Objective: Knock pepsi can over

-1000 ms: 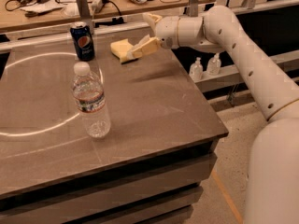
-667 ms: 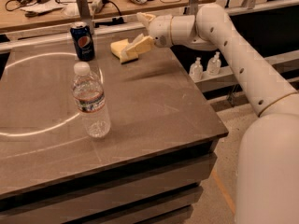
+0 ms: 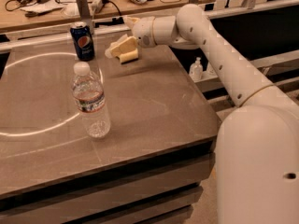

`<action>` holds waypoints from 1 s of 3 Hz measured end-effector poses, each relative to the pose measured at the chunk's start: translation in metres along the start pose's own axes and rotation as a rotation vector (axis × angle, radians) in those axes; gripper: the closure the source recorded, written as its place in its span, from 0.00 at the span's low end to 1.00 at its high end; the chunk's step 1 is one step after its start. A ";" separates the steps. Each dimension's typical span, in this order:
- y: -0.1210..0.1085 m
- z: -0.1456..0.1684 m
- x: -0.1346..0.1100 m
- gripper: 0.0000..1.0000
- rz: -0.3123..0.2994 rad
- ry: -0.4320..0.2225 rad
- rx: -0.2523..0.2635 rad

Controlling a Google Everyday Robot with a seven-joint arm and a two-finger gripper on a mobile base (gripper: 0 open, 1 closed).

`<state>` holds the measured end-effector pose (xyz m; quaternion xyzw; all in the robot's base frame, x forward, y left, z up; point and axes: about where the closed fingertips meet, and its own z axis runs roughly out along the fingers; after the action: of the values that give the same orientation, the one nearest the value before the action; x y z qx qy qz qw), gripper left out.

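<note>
Pepsi can [image 3: 82, 41]: upright, far left part of surface [image 3: 154, 101], near back edge, on white ring mark. Likely thin aluminium, stiff, smooth; light if empty, fill unknown. No grip needed: sideways push high, near silver rim, should tip it; may roll once down. Round red-white-blue logo on dark blue; lettering unreadable.
Water bottle [image 3: 90, 101]: upright, nearer front, apart from can; label print unreadable.
Tool [image 3: 120, 49]: right of can, near, not touching, low over surface; spread wide.
</note>
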<state>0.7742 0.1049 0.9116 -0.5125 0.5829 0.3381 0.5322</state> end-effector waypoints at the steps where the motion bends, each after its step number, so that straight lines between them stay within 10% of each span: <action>1: 0.000 0.028 0.002 0.00 0.016 -0.001 -0.021; 3: -0.008 0.080 0.008 0.00 0.016 -0.005 -0.075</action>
<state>0.8047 0.1764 0.8884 -0.5264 0.5729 0.3652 0.5113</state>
